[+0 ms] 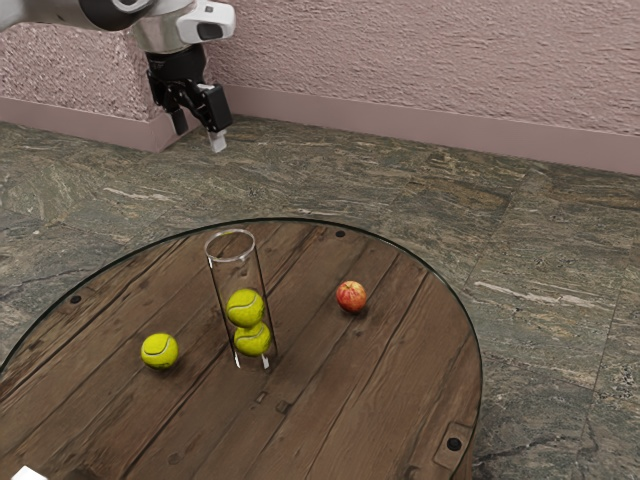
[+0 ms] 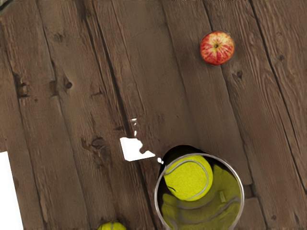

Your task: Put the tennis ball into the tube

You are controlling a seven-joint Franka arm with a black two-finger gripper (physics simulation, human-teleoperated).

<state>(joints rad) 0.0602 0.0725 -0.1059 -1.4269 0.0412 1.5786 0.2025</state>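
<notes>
My gripper (image 1: 199,131) hangs in the exterior view's upper left, high above and apart from the table things, its two fingers spread with nothing between them. A clear tube (image 1: 215,285) stands upright on the round table with two tennis balls inside, an upper one (image 1: 245,308) resting on a lower one (image 1: 253,339). A loose tennis ball (image 1: 160,350) lies on the wood toward the exterior view's left. In the wrist view the tube's rim (image 2: 242,189) circles a ball (image 2: 189,178), and the loose tennis ball (image 2: 112,225) is partly cut off.
A red apple (image 1: 351,296), also in the wrist view as a red and yellow apple (image 2: 217,48), sits on the round wooden table (image 1: 390,400), on the tube's other side from the loose ball. A pink wall (image 1: 430,60) rises behind the stone floor.
</notes>
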